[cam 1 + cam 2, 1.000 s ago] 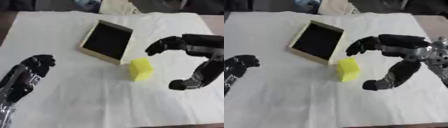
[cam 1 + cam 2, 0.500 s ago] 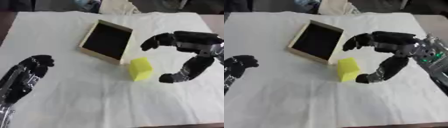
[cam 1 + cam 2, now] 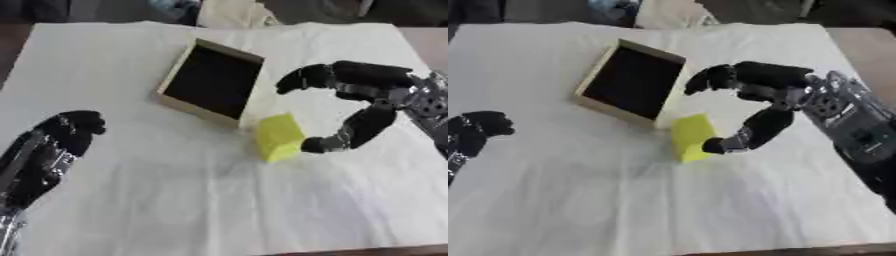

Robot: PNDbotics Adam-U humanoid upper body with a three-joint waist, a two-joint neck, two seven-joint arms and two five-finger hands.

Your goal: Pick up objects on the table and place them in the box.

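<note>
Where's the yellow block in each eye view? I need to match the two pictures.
Left eye view: the yellow block sits right of centre, just below the box's near right corner.
Right eye view: it sits at centre, the right hand's thumb tip at its right side.
Shared landmark: the box, up-left of the block in both.

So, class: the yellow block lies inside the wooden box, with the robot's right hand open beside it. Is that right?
Not quite. The yellow block lies on the white cloth, just outside the wooden box by its near corner; the box's dark interior holds nothing. The left eye view shows this. The rest stands: the right hand is open beside the block.
</note>
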